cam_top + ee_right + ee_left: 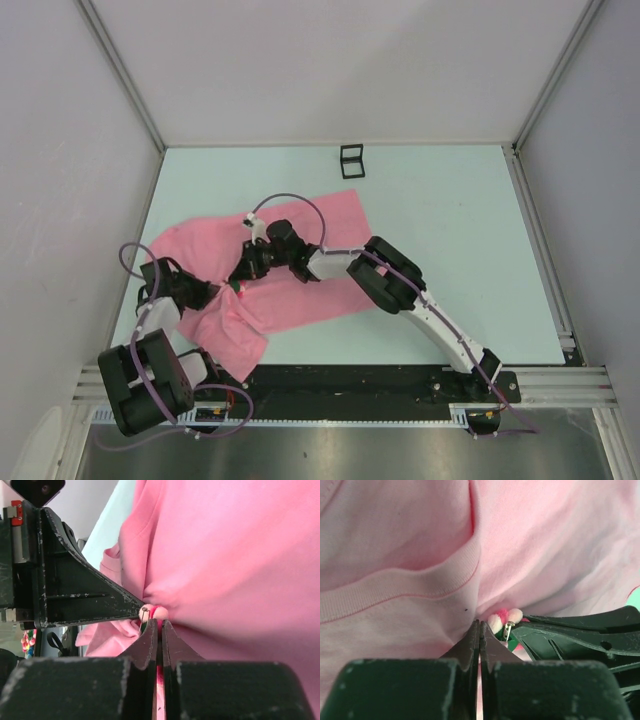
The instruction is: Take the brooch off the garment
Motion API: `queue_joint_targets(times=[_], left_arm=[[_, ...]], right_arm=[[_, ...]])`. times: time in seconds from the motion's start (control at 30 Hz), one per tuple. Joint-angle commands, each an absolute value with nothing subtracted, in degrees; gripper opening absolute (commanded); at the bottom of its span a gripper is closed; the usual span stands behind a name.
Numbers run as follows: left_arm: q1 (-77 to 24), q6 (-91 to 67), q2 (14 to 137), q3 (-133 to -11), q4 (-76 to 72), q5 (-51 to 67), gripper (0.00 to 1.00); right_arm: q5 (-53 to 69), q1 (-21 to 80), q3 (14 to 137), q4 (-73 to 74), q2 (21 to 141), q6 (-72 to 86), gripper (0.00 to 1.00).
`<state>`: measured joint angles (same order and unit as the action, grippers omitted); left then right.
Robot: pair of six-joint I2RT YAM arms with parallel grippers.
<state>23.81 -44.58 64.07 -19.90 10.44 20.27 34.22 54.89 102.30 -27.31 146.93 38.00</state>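
One garment (340, 215), one brooch (504, 617), one small black frame box (351, 160) and two sets of fingers. The garment lies rumpled on the bench (450, 220), with bare bench beyond and to the right of both sets. The box stands by the far edge, well apart from them. The left fingers (479, 630) are closed, tips pressed into a cloth fold. The right fingers (160, 630) are closed too. The brooch sits just between the two sets of tips, its metal pin showing. Whether either pair pinches anything cannot be told.
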Motion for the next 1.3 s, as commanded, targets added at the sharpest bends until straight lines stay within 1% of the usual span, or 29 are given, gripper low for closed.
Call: queue_joint_targets(times=[0.0, 0.2, 0.27, 0.37, 0.4, 0.5, 0.6, 0.7, 0.8, 1.0, 1.07, 1.1, 1.2, 1.27], left_arm=[[23.9, -46.0, 60.0, -18.1, 12.7, 22.4, 0.00], [23.9, -48.3, 56.1, -18.4, 13.1, 23.9, 0.02], [23.9, -48.2, 56.3, -19.7, 12.9, 24.5, 0.06], [23.9, -48.3, 57.6, -21.0, 11.5, 26.1, 0.14], [23.9, -48.4, 58.1, -21.1, 9.3, 28.0, 0.19], [24.0, -49.1, 60.9, -21.0, 5.1, 32.5, 0.24], [24.2, -49.2, 62.5, -20.7, 2.0, 34.1, 0.23], [24.3, -49.5, 60.1, -18.7, 0.3, 33.8, 0.20], [24.4, -49.2, 57.1, -17.6, 0.2, 32.2, 0.20], [24.3, -46.8, 57.6, -18.7, 3.9, 31.3, 0.21], [24.3, -45.9, 57.1, -19.5, 5.9, 30.1, 0.25], [24.3, -45.7, 55.3, -19.5, 7.2, 29.7, 0.31], [24.3, -46.5, 50.8, -17.9, 6.3, 28.7, 0.36], [24.3, -48.0, 46.4, -15.6, 4.6, 28.3, 0.37]], right_arm=[[29.1, 55.2, 96.4, -40.9, 141.9, 40.9, 0.00], [28.9, 54.8, 94.6, -45.8, 141.8, 43.7, 0.00], [29.4, 54.8, 94.7, -46.4, 142.1, 44.6, 0.00], [29.9, 54.9, 94.3, -47.9, 142.3, 45.3, 0.00], [30.1, 54.8, 94.2, -48.3, 142.3, 45.5, 0.00], [30.3, 55.1, 94.2, -49.0, 142.3, 45.8, 0.00], [30.4, 55.4, 94.3, -49.0, 142.5, 46.1, 0.00], [30.3, 55.4, 94.3, -48.5, 142.4, 46.1, 0.00], [30.4, 55.4, 94.4, -48.4, 142.5, 46.7, 0.00], [30.9, 55.4, 95.4, -47.4, 143.2, 47.7, 0.00], [30.8, 55.5, 95.5, -46.9, 143.2, 47.6, 0.00], [30.8, 55.5, 95.5, -46.8, 143.3, 47.7, 0.00], [30.8, 55.4, 95.5, -46.8, 143.2, 47.8, 0.00], [31.0, 55.5, 95.5, -46.7, 143.2, 47.9, 0.00]])
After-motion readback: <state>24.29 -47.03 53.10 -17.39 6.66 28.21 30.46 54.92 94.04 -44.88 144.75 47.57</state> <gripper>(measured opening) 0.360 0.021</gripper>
